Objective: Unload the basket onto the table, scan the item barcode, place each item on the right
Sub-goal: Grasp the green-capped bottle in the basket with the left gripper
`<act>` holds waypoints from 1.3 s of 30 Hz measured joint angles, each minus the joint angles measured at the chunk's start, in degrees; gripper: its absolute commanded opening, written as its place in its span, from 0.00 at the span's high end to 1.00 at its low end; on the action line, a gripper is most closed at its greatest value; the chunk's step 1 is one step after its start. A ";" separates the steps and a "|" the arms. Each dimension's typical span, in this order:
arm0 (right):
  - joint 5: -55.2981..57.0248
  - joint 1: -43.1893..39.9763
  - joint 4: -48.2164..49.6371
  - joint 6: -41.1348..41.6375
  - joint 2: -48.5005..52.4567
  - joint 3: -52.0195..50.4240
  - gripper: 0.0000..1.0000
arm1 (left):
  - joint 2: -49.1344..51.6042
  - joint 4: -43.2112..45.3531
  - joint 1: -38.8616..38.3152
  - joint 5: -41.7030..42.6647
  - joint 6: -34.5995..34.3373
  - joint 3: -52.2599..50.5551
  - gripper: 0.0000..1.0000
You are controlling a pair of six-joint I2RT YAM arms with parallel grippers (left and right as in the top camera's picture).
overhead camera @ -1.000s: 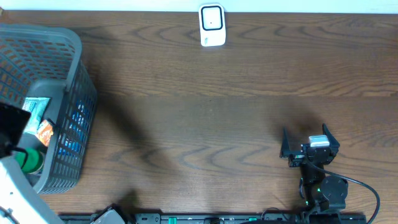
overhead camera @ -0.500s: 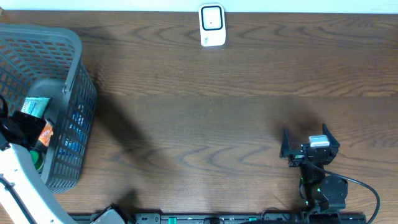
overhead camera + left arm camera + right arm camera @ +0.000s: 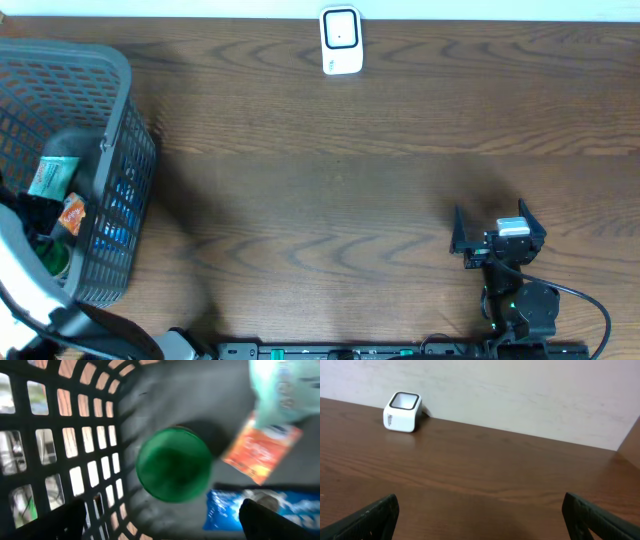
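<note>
The grey mesh basket (image 3: 128, 150) at the table's left holds a green round lid (image 3: 174, 465), an orange packet (image 3: 260, 452), a blue packet (image 3: 235, 507) and a pale teal packet (image 3: 285, 390). My left gripper (image 3: 162, 517) hangs open over the basket, well above its floor, with the green lid ahead between its fingers and nothing held. The white barcode scanner (image 3: 340, 40) stands at the table's far edge, also visible as the scanner (image 3: 402, 405) in the right wrist view. My right gripper (image 3: 490, 215) rests open and empty at the near right.
The left arm's white link (image 3: 25, 280) reaches over the basket's near corner. Basket walls (image 3: 75, 435) close in on the left gripper's left side. A pale wall (image 3: 520, 390) rises behind the table's far edge.
The left arm has shifted down and slightly right over the basket in the overhead view. The right arm has not moved.
</note>
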 measured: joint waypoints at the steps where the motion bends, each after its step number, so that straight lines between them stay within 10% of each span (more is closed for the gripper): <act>1: 0.00 0.00 0.02 0.02 0.00 0.00 0.01 | 0.83 0.07 0.66 0.00 -0.17 0.00 0.02; 39: 0.00 0.00 0.02 0.00 0.00 0.00 0.01 | 7.23 20.13 2.58 3.30 -0.61 -14.91 0.00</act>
